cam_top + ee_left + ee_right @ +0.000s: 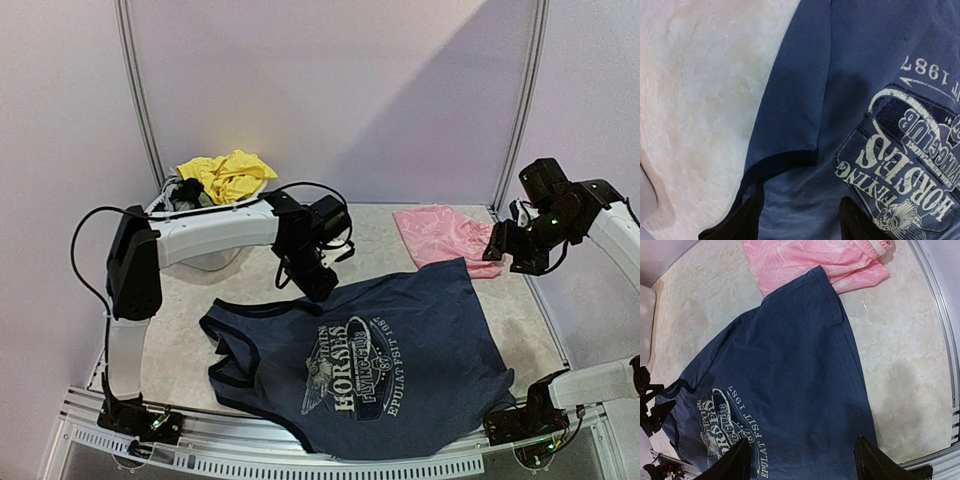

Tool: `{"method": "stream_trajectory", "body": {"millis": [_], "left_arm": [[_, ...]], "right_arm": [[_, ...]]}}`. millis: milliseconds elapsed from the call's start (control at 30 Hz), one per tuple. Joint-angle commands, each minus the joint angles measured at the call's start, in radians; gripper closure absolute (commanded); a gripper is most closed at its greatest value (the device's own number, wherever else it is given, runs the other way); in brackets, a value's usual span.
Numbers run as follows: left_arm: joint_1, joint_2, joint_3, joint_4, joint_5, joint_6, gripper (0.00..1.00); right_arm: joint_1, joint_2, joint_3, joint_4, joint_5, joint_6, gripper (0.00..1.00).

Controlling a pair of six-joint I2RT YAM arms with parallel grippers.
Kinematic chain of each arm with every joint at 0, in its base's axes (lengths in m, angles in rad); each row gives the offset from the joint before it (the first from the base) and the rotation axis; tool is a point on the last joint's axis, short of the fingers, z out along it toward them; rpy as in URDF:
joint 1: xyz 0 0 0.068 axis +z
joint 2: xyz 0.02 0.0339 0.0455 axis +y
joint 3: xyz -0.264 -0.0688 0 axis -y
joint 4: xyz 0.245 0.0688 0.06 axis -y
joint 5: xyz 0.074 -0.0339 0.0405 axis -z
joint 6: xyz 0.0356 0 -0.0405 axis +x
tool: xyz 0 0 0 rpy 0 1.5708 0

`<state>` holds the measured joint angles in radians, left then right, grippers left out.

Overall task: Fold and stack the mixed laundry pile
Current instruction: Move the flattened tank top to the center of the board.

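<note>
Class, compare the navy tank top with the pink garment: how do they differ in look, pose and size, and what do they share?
The navy tank top is dark with white lettering; the pink garment is pale with none. The tank top lies spread open; the pink garment is folded. The tank top covers far more area than the pink garment. Both are soft cloth, overlapping at one corner.

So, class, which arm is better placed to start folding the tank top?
Left. The left hand hangs low over the tank top, at its armhole trim; the right hand sits high, beside the pink piece.
</note>
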<state>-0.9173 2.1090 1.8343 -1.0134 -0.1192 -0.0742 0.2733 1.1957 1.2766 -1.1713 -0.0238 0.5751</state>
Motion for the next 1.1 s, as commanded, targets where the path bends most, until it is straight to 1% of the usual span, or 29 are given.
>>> {"method": "stream_trajectory", "body": {"millis": [0, 200, 400, 567, 700, 733, 767, 833, 900, 1067], "left_arm": [[-0.014, 0.074, 0.058, -0.102, -0.001, 0.105, 0.45], [-0.016, 0.131, 0.036, -0.072, 0.021, 0.129, 0.50], [-0.018, 0.181, 0.071, -0.039, -0.047, 0.149, 0.52], [-0.020, 0.209, 0.082, -0.016, -0.069, 0.150, 0.51], [-0.020, 0.227, 0.095, -0.006, -0.073, 0.160, 0.52], [-0.020, 0.230, 0.099, -0.006, -0.073, 0.163, 0.54], [-0.020, 0.234, 0.102, -0.005, -0.072, 0.168, 0.59], [-0.020, 0.243, 0.117, -0.011, -0.072, 0.176, 0.82], [-0.020, 0.246, 0.124, -0.015, -0.079, 0.182, 0.99], [-0.009, 0.239, 0.138, -0.024, -0.093, 0.207, 1.00]], "right_arm": [[-0.005, -0.047, -0.027, -0.065, -0.016, 0.052, 0.29], [-0.005, -0.105, -0.039, -0.103, -0.001, 0.084, 0.29], [-0.005, -0.132, -0.043, -0.118, -0.013, 0.109, 0.29], [-0.005, -0.134, -0.039, -0.126, -0.012, 0.120, 0.29], [-0.006, -0.128, -0.036, -0.126, -0.013, 0.122, 0.29], [-0.004, -0.128, -0.037, -0.126, -0.012, 0.123, 0.29], [-0.005, -0.126, -0.038, -0.125, -0.011, 0.122, 0.29], [-0.006, -0.123, -0.040, -0.121, -0.011, 0.123, 0.29], [-0.005, -0.119, -0.042, -0.117, -0.010, 0.122, 0.29], [-0.005, -0.107, -0.048, -0.099, -0.009, 0.120, 0.29]]}}
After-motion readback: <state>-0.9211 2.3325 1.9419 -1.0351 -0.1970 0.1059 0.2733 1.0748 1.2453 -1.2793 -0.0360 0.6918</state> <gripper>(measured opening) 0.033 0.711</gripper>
